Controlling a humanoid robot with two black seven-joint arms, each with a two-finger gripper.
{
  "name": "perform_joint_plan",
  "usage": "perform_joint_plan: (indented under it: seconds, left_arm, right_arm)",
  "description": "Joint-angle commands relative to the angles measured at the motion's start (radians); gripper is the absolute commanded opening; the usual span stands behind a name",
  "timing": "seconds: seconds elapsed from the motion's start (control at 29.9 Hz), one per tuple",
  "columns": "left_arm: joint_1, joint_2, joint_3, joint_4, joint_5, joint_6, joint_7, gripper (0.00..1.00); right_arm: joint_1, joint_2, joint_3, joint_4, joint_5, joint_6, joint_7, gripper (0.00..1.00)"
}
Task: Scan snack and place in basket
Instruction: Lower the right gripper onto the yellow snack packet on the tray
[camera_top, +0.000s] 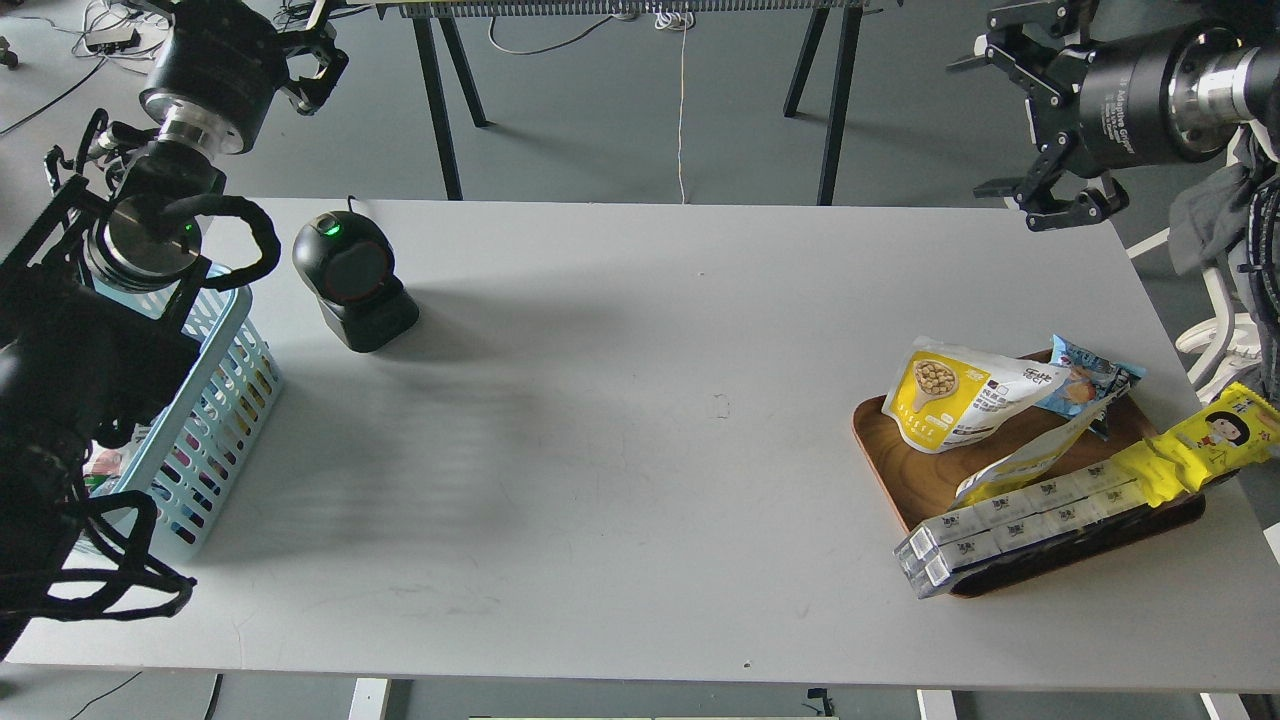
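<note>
A: What took up most of the view?

B: The tabletop (620, 400), pale grey and wide, with dark trestle legs and cables on the floor beyond its far edge.

A: And the next biggest thing?

B: The basket (215, 400), light blue with slotted sides, sat at the left edge of the tabletop. The left arm hid much of it. Something coloured showed through the slots, too blurred to name.

A: What was on the right?

B: A brown wooden tray (905, 480) near the right edge. A long box pack (1020, 525) lay across its near side, sticking out past the rim at its left end. A yellow wrapper (1205, 440) with a cartoon face lay over the tray's right end, reaching off the tabletop edge.

A: Where was the snack?

B: The snack (960, 395), a white and yellow pouch, lay flat on the far left part of the tray, its top edge hanging over the rim. A small blue packet (1090, 385) lay just beside it on the right, touching it.

A: Was there a scanner?

B: Yes, a black scanner (352, 280) with a green light stood near the basket, apart from it.

A: And the tools?

B: The right tool (1040, 140) hung above the far right corner, fingers spread and released, grasping nothing. The left tool (315, 65) was up at the far left, above the floor, also spread apart and empty. Both were well apart from the snack.
</note>
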Motion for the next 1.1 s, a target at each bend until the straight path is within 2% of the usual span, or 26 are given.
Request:
perform_joint_plan:
  seconds: [0.0, 0.13, 0.37, 0.7, 1.07]
  left_arm:
    - [0.000, 0.003, -0.001, 0.000, -0.001, 0.001, 0.000, 1.00]
    - [0.000, 0.003, -0.001, 0.000, -0.001, 0.001, 0.000, 1.00]
    - [0.002, 0.003, -0.001, 0.000, -0.001, 0.001, 0.000, 1.00]
    - [0.006, 0.001, 0.000, 0.000, -0.001, 0.001, 0.000, 1.00]
    - [0.008, 0.000, 0.002, 0.000, -0.001, 0.001, 0.002, 1.00]
  right_arm:
    - [0.163, 0.099, -0.104, 0.114, 0.156, -0.198, -0.069, 1.00]
    - [0.264, 0.185, -0.145, 0.185, 0.310, -0.344, -0.082, 1.00]
    - [0.217, 0.211, -0.133, 0.207, 0.425, -0.540, -0.082, 1.00]
    - [0.013, 0.130, -0.064, 0.205, 0.404, -0.540, -0.062, 1.00]
    - [-0.240, 0.090, 0.140, 0.141, 0.296, -0.540, -0.057, 0.99]
